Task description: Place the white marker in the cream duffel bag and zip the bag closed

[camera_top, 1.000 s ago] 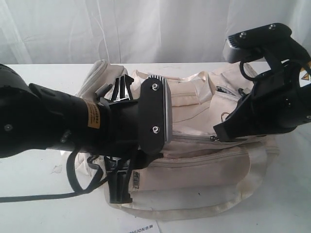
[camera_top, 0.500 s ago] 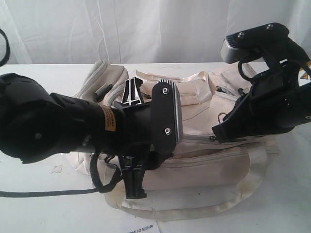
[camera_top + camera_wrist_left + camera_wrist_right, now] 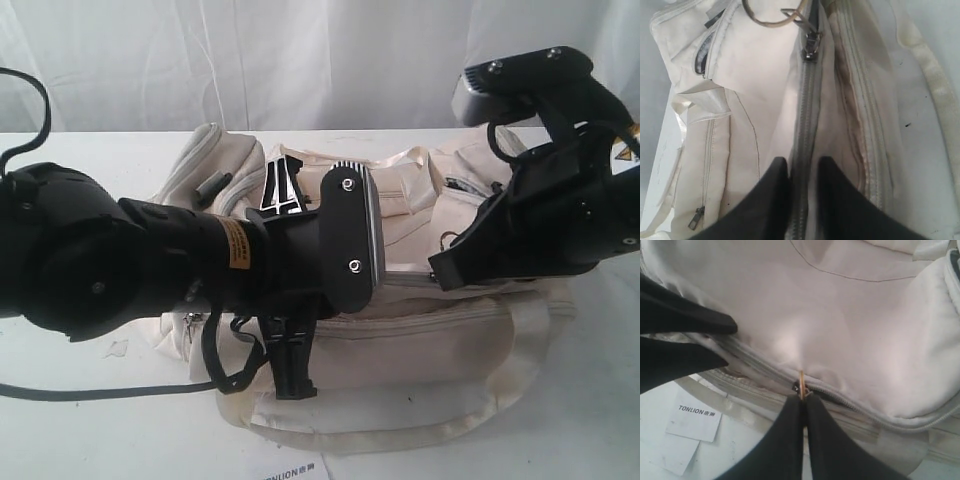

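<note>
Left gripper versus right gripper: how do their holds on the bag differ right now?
The left gripper sits jaws apart astride the closed zip, grip unclear; the right gripper is shut tight. Left spans zip tape; right pinches the thin zip pull. Both work the cream duffel bag's zip.

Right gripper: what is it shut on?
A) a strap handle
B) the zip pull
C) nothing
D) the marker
B: the right wrist view shows the right gripper pinched on the gold zip pull at the bag zip.
</note>
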`<state>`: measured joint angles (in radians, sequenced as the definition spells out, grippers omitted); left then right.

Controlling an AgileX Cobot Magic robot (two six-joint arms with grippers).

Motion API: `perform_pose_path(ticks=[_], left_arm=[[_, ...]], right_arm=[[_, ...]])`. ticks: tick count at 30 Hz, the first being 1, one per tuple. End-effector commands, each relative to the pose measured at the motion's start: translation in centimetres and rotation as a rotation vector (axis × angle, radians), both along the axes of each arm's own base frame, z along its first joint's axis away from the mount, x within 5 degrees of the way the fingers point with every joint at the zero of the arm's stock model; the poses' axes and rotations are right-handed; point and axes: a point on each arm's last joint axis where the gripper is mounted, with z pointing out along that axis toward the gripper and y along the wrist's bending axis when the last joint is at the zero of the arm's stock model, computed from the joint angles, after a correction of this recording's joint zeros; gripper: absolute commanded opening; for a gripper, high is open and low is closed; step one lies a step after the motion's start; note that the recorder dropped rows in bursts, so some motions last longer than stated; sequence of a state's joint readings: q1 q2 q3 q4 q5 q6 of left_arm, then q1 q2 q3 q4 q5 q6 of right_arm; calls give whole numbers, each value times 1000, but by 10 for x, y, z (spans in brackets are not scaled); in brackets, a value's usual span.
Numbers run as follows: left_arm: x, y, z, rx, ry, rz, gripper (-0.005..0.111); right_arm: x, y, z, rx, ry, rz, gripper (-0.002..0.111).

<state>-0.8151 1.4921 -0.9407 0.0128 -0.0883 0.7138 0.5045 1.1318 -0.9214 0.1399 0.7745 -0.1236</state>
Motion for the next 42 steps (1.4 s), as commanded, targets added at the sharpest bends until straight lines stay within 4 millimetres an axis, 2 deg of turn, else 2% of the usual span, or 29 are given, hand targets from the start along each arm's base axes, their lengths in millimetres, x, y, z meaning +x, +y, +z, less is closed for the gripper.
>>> perform_pose_path(ticks=[1,3,10,19,22,28,33,42], left_arm=[[-1,-2,2,-25,-1,4,7],[-1,-2,2,-25,-1,4,0],[-1,-2,2,-25,-1,4,0],[-1,-2,3,-27,-2,4,0],[-1,-2,3,-27,-2,4,0],[-1,-2,3,-27,-2,4,0],[-2,-1,4,-28,2,6,0],[-10,7,14,-16,38,12,0]], right_arm=[[1,-1,0,5,-9,0,0],[1,-1,-1,1,-3,3,0],[-10,-12,1,-96,22,16,0],[-31,-41,17,-240,-48,-52,0],[-33,-56,22,-354,-92,-117,0],[-27,-70,27,-507,-178,-184,0],[-23,-74,29,-539,-206,-196,0],[12,-81,16,-573,-227,-181,0]])
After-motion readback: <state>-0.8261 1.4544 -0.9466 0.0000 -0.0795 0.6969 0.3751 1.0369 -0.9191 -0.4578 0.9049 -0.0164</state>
